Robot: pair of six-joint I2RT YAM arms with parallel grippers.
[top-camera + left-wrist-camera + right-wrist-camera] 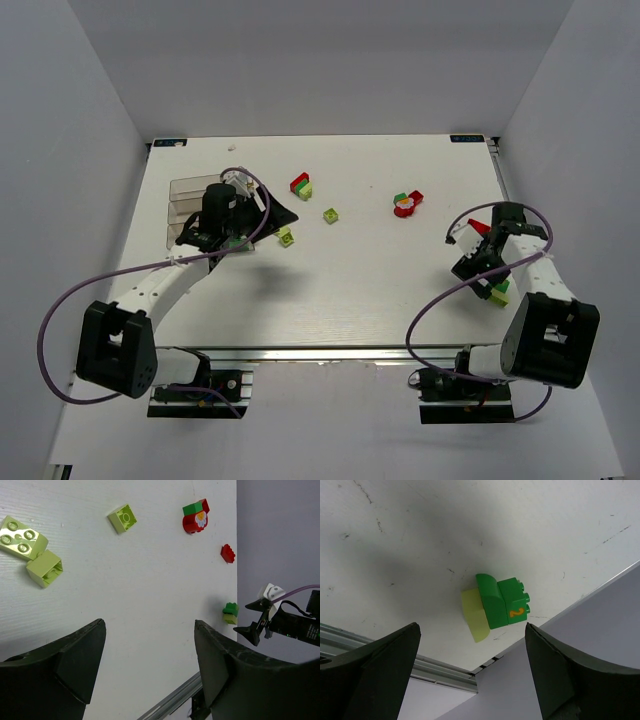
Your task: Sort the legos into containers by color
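Note:
The clear compartment tray stands at the left. My left gripper is open and empty beside its near right corner; in the left wrist view only bare table lies between the jaws. Lime bricks lie ahead of it. A red, green and white cluster and a red brick lie to the right. My right gripper is open and empty above a dark green brick marked 2, which is joined to a lime piece.
A red, green and lime group lies at the back centre, with single lime bricks nearer. The green brick sits close to the table's right edge and the near rail. Grey walls enclose the table.

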